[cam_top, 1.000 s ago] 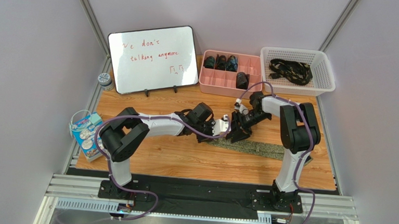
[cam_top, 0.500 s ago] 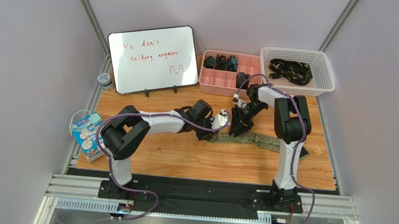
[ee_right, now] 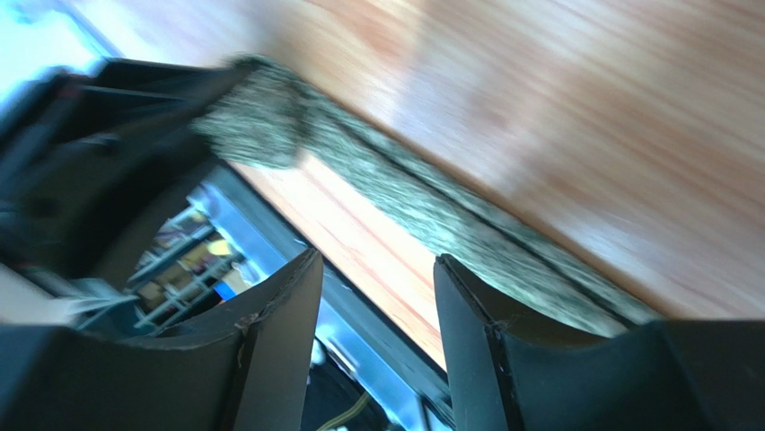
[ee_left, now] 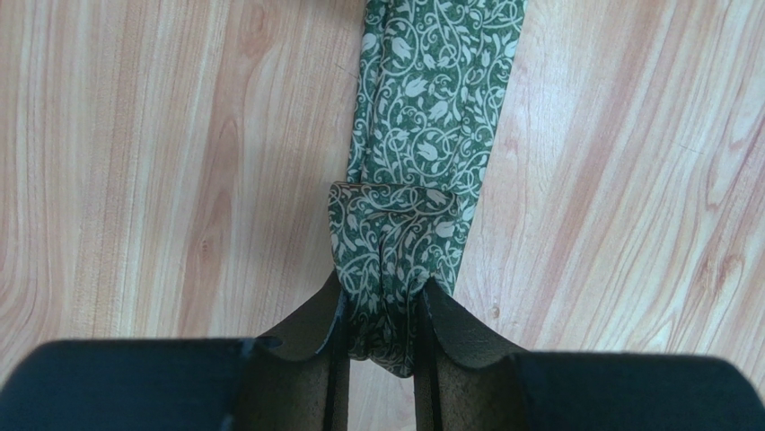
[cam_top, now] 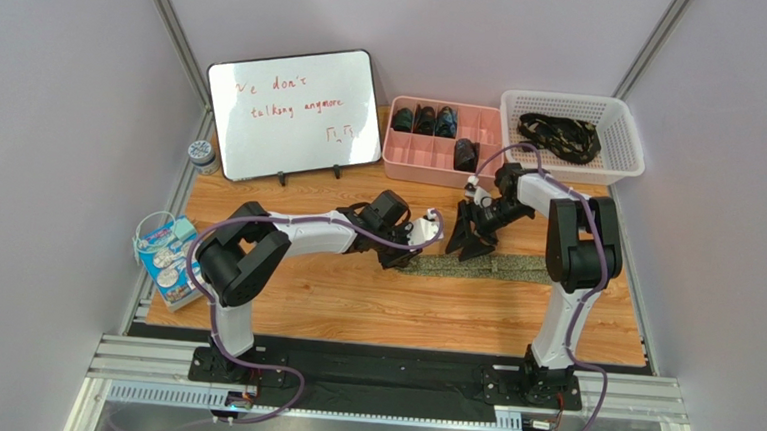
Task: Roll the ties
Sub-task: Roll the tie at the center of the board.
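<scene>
Pinching the folded end of the green tie point(ee_left: 422, 117), the left gripper point(ee_left: 377, 310) shows up close a pale vine print that from above reads plain olive. Overhead, the tie stretches rightward along the wooden table point(cam_top: 352, 304). The right gripper point(ee_right: 377, 269) hangs over it, fingers point(ee_right: 278, 332) spread, nothing between them, its view blurred.

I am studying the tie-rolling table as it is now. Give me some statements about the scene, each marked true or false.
1. The left gripper pinches the folded end of the green tie. True.
2. The right gripper is shut on that tie. False: it is open, with nothing between its jaws.
3. The white basket holds dark ties. True.
4. The pink tray has no ties in it. False: several compartments hold rolled ties.
</scene>
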Robot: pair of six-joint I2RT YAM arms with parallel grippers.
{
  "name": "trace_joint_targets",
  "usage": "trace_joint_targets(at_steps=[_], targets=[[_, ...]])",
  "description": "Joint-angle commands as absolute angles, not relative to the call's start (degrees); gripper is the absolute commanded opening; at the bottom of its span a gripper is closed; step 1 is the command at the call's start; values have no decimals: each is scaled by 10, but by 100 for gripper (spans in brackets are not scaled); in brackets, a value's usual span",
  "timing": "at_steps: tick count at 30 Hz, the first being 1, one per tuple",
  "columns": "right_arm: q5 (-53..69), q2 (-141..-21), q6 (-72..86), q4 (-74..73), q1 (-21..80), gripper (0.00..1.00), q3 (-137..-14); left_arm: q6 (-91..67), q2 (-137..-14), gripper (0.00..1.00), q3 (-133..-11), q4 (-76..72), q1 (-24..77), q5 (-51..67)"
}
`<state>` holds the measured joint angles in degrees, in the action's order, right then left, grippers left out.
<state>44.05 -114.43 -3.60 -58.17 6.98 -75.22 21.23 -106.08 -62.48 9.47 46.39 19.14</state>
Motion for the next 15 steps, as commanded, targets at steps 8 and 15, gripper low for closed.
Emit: trace_joint_targets(at_steps=[8,15], targets=[[541,-1132,220,-297,161,59,-683,223,-1091,8,-637,142,461,173],[526,-1159,222,-286,192,55,-692,220,-1093,8,-638,142,461,177]])
